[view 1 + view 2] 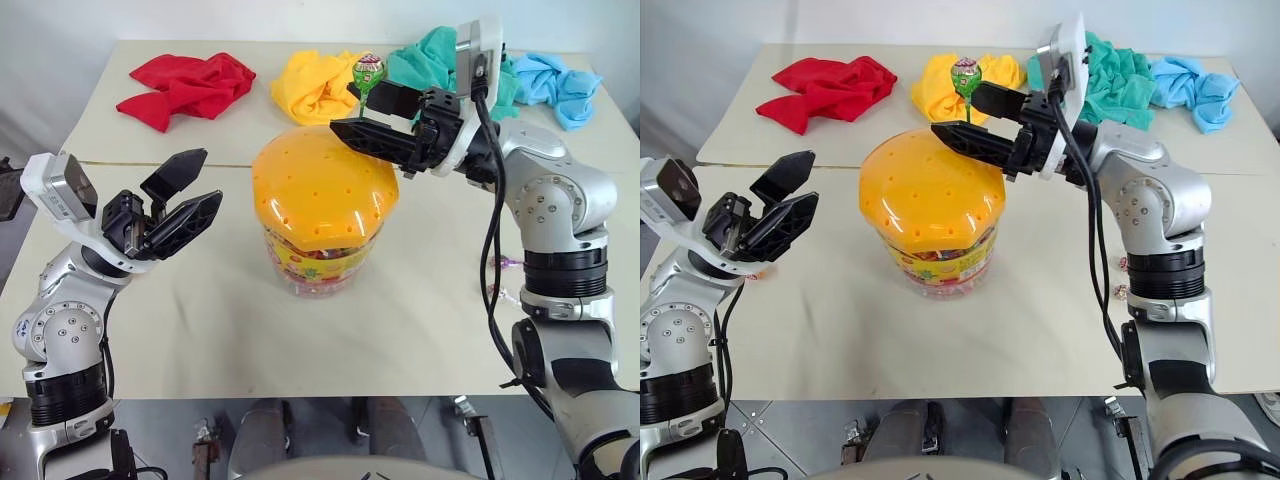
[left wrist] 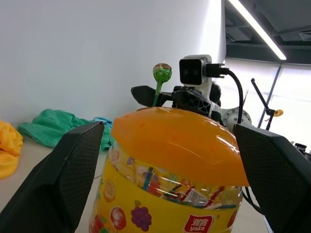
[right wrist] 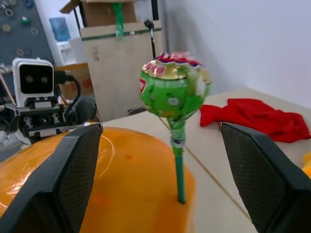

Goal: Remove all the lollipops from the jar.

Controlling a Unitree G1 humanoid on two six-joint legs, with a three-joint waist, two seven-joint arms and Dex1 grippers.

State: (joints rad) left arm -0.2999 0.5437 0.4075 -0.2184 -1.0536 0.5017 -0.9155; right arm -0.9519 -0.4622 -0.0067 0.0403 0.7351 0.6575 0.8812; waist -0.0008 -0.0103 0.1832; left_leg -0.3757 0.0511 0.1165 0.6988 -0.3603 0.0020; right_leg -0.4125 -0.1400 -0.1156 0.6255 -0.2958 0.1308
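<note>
Left claw (image 1: 175, 200) hangs open beside the jar (image 1: 318, 215), tilted up toward it and touching nothing. The jar sits mid-worktop (image 1: 200, 330) with its orange lid (image 1: 322, 190) on. A green lollipop (image 1: 368, 70) stands upright, its stick in a hole at the lid's far edge. It looks light, the stick thin and stiff and the wrapper probably slick, so the stick just under the head seems the best hold. Right claw (image 1: 385, 115) reaches in sideways over the lid, jaws apart either side of that stick, not yet pinching
</note>
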